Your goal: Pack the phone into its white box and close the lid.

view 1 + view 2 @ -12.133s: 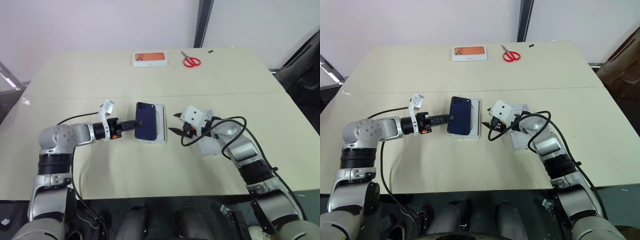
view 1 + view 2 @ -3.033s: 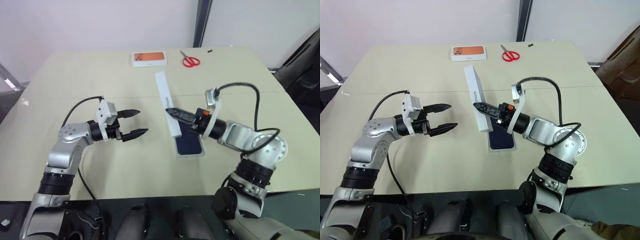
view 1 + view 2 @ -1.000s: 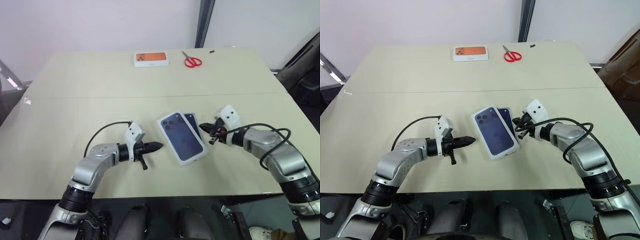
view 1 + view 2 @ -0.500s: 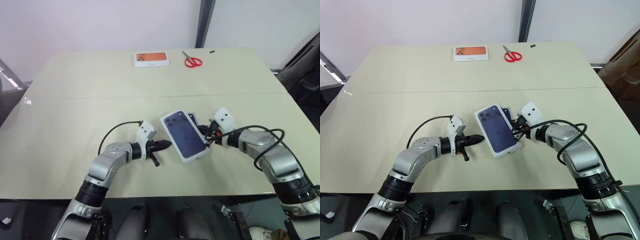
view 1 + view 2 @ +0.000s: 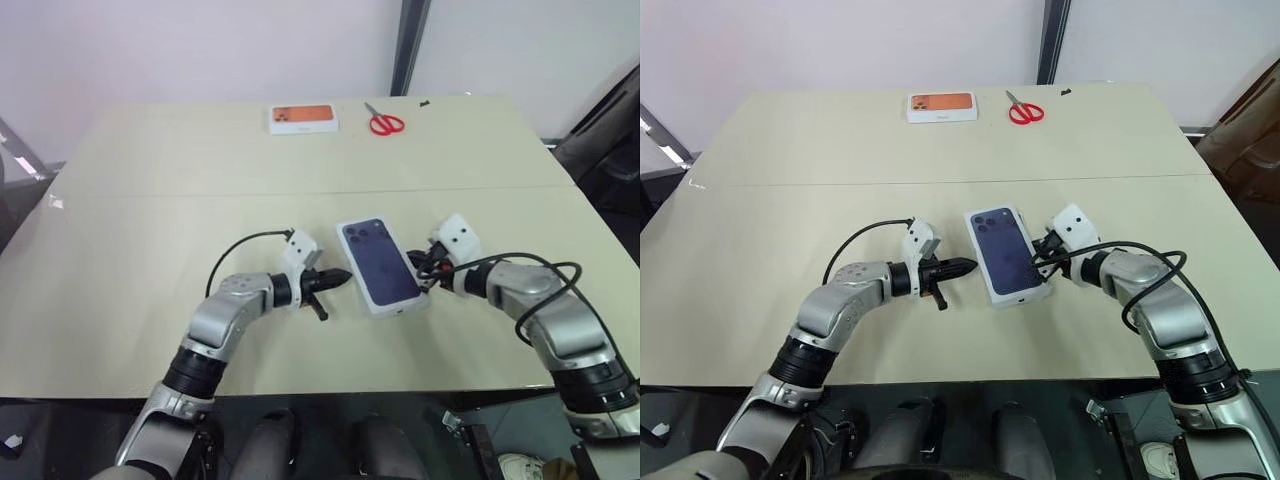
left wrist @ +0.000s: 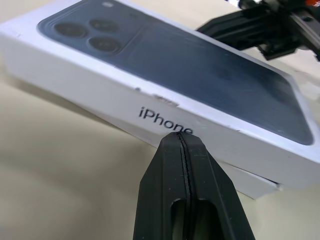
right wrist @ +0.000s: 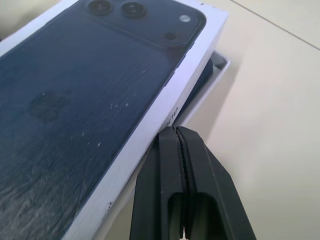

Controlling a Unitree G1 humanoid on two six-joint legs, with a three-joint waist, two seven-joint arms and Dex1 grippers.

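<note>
Now the lid (image 5: 380,266), white-sided, dark blue phone print, askew over the white box (image 7: 216,75), left gripper (image 6: 181,138) and right gripper (image 7: 174,131) pinched closed, empty

Even, bright overhead light fills my head views; the table (image 5: 150,200) is sharp to its far edge and shadows beneath my arms are soft and faint. In my wrist views the lid (image 6: 165,65) shows dull sheen, its distant parts blurring.

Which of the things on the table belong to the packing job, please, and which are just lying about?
Job: the lid, sitting askew over the white box, with the phone inside.
Lying about: the white-and-orange box, the red scissors.
</note>
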